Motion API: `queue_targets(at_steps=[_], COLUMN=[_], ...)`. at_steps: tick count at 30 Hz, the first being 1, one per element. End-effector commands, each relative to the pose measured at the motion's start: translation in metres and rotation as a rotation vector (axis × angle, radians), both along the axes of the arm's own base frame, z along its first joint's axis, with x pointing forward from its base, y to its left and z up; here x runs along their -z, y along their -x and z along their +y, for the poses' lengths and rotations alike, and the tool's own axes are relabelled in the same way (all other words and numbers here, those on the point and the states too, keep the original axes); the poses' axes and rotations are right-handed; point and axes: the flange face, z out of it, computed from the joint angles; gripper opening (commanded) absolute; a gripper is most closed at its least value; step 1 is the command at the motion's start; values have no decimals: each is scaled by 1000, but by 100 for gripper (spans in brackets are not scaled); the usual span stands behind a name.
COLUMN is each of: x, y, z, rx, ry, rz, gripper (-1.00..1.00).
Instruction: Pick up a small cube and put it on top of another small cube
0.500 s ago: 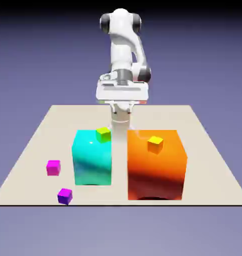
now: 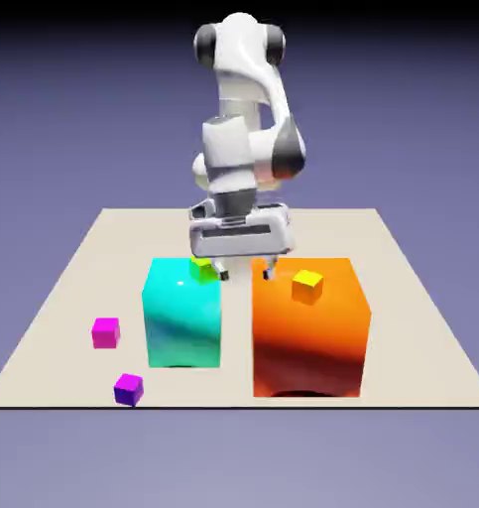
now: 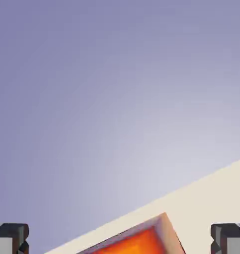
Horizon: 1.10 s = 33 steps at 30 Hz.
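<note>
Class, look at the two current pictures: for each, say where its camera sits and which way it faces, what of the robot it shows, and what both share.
Exterior view: sits across the table and above it, facing the robot; shows the white arm and the open gripper over the table.
Hand view: sits on the robot's hand, looking along the gripper past the table's edge to the backdrop; shows only the two finger tips, far apart.
Shared: finger tips, table, backdrop and, apparently, the big orange block.
</note>
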Motion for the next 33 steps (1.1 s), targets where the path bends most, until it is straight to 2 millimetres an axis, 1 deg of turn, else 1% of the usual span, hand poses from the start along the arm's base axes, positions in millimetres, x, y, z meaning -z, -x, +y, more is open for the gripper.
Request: queue_targets(at_steps=[1,4,6,10,12,15,16,17,18,21,22,23,24,27,28,30,33], x=[11,47,72,124,151,192,206,218,218,274,280,280,280,224,204,165,109], y=[-6,-17,-21,-18,-11,5,13,30,30,23,23,23,23,29,21,7,-7], z=[-16,-68,-104,-175,-210,-260,-277,-302,-302,-279,-277,-277,-277,-300,-299,-278,-241], rx=[64,262,394,656,785,976,1040,1112,1112,1112,1112,1112,1112,1112,1071,906,656], ry=[-28,-114,-173,-293,-355,-451,-482,-490,-490,-490,-490,-490,-490,-490,-480,-439,-374], rz=[34,134,199,322,382,469,495,493,493,493,493,493,493,493,459,425,388], gripper=[0,0,0,0,0,0,0,0,0,0,0,-100,-100,-100,-100,-100,-100])
